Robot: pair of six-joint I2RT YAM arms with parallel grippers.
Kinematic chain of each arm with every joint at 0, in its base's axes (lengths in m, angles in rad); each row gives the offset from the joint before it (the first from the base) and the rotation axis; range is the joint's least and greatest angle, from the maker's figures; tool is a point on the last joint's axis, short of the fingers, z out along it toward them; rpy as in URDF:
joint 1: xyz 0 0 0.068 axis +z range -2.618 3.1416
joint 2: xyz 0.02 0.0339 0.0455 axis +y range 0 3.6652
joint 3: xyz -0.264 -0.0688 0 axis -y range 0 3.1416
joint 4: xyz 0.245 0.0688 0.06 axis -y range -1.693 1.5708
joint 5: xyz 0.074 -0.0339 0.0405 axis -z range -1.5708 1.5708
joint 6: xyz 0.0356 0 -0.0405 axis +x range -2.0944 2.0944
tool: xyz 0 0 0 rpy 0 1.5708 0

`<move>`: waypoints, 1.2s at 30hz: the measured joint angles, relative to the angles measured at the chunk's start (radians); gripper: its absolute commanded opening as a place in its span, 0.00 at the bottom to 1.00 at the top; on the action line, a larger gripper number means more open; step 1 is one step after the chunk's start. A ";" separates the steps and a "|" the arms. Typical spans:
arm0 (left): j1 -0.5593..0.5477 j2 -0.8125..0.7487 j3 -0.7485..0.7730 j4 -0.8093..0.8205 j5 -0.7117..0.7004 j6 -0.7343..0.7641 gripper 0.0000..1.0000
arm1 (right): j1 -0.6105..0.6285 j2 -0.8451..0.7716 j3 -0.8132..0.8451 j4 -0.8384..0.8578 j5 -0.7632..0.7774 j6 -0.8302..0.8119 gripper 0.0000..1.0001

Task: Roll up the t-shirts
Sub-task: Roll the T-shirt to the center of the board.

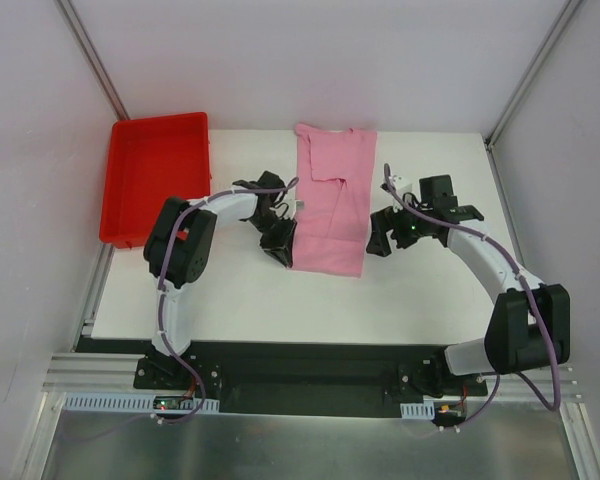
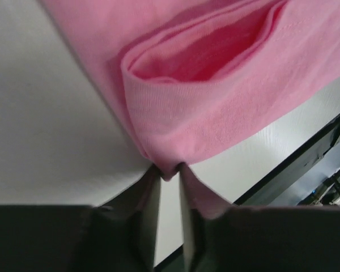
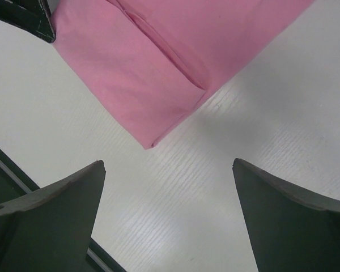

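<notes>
- The light-pink t-shirt (image 1: 330, 215) lies folded into a long, narrow strip on the white worktop (image 1: 260, 300). It runs from the far edge toward the arms, roughly midway between them.
- One layer is folded in along the strip's right side, and its edge shows as a slanted line in the top view.
- The left arm (image 1: 175, 250) reaches in from the left, its wrist at the strip's near-left corner.
- The left jaws stand almost together and pinch a small tuck of pink fabric between their tips. In the left wrist view the cloth rises from that pinch as a loose, rounded fold with an open pocket above it.
- The right arm (image 1: 500, 270) bends in from the right, its head just beside the strip's right edge near the near end.
- The right jaws stand spread wide over bare worktop and hold nothing. The strip's near-right corner (image 3: 153, 141) lies just ahead of them, apart from both tips.
- A red tray (image 1: 155, 180) sits at the worktop's far-left corner, well apart from the t-shirt.
</notes>
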 measured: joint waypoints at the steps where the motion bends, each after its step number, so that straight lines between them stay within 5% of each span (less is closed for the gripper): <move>1: -0.009 0.000 -0.008 0.005 0.003 0.000 0.00 | 0.000 0.010 0.000 -0.002 -0.003 -0.003 1.00; 10: -0.096 -0.046 -0.131 0.088 0.069 -0.048 0.00 | 0.000 0.060 0.000 -0.071 -0.015 -0.086 0.94; 14: -0.140 -0.119 -0.227 0.103 0.051 -0.058 0.42 | 0.000 0.058 -0.006 -0.110 -0.038 -0.175 0.90; 20: -0.154 -0.296 -0.306 0.071 -0.042 -0.032 0.54 | 0.005 -0.068 -0.127 -0.151 -0.039 -0.383 0.88; 27: -0.205 -0.586 -0.424 0.132 -0.087 0.198 0.63 | 0.090 -0.414 -0.351 -0.054 -0.034 -0.653 0.87; 31: -0.364 -0.745 -0.664 0.345 -0.179 0.440 0.62 | 0.181 -0.565 -0.522 0.055 -0.039 -0.822 0.86; 36: -0.452 -0.742 -0.830 0.574 -0.268 0.672 0.59 | 0.225 -0.578 -0.613 0.120 -0.063 -0.976 0.82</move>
